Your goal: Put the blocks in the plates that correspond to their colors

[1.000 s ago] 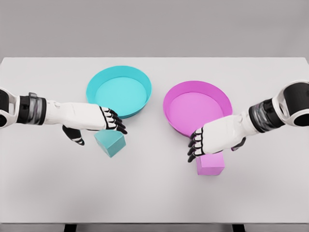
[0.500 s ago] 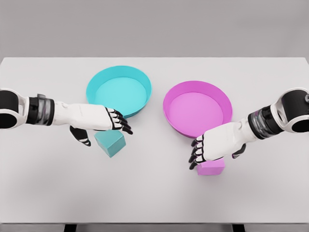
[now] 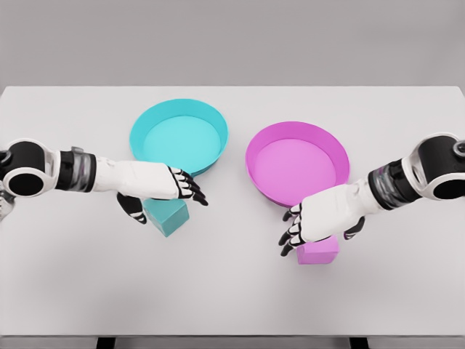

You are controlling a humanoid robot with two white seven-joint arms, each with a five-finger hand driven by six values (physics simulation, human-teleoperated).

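A teal block [image 3: 171,218] lies on the white table [image 3: 232,291], just in front of the teal plate [image 3: 211,163]. My left hand [image 3: 170,203] hovers over the block's top, open: its fingers point right past the block and its thumb hangs at the block's left side. A pink block [image 3: 320,253] lies in front of the pink plate [image 3: 254,171]. My right hand [image 3: 317,234] covers that block's upper part, also open, with fingers spread to the left and the thumb to the right. Both plates hold nothing.
The two plates stand side by side at mid-table, teal on the left, pink on the right. The table's front edge runs along the bottom of the view.
My left hand has slid right, farther over the teal block. My right hand has shifted slightly left and down over the pink block. Neither block has moved.
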